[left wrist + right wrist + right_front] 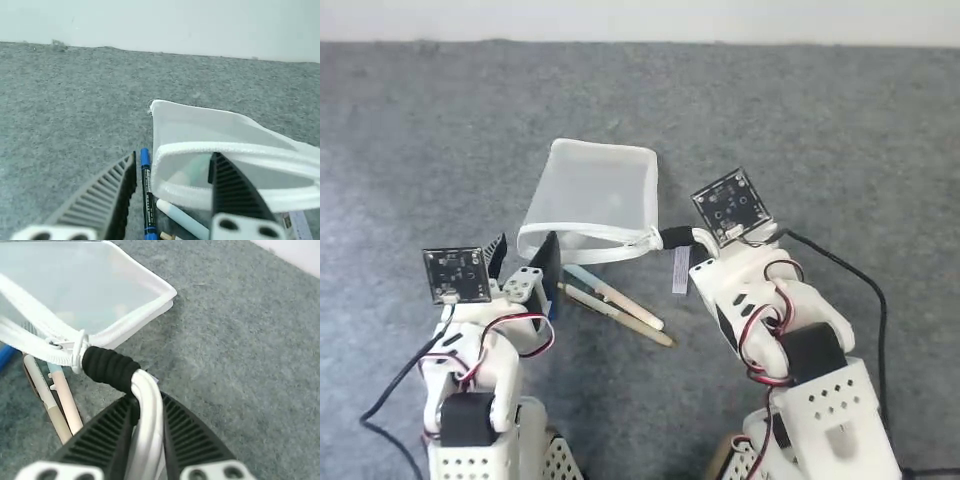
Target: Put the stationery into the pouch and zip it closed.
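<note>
A white mesh pouch (595,195) lies on the grey carpet with its mouth open toward the arms. My right gripper (695,240) is shut on the pouch's white strap (145,395), just behind its black sleeve (107,365) at the zipper end. My left gripper (172,165) is open at the pouch mouth (225,150), one finger (230,190) in front of the opening. A blue pen (145,190) lies between the left fingers. A pale teal pen (592,282) and beige pens (625,315) lie just in front of the pouch.
Grey carpet (840,130) stretches all around up to a white wall (160,20) at the back. A small pale lilac item lies on the carpet by the right gripper. Red and black cables (775,300) run along both arms.
</note>
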### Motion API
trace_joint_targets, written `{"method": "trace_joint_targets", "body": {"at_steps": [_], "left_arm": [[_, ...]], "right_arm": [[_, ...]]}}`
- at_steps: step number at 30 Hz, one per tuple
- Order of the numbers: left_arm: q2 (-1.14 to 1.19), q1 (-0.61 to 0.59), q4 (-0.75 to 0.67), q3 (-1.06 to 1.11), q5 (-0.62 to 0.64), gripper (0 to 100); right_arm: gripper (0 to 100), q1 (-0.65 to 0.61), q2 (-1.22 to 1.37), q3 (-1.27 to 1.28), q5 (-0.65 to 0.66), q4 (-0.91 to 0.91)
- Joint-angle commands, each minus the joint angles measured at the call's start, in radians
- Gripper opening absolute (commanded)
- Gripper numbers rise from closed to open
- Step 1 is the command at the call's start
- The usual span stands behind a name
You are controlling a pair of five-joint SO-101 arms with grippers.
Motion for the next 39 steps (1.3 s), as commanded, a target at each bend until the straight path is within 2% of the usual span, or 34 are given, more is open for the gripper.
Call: {"method": "trace_joint_targets", "body": {"at_steps": [1,20,27,39], "left_arm": [[-0.015,0.003,-0.002,-0.036,-0.002,23],[-0.014,0.002,-0.051,-0.002,-0.005,24],[-0.014,0.069,-0.052,0.019,-0.040,23],[-0.014,0.074,-0.046,0.001,-0.066,2]], "right_arm": [[0.6,-0.007,-0.051,-0.025,0.017,0.004],[0.6,-0.051,-0.418,-0.037,0.080,0.183],[0.6,-0.166,-0.558,-0.035,0.107,0.254],[0.6,-0.171,-0.599,0.014,0.123,0.229]]}}
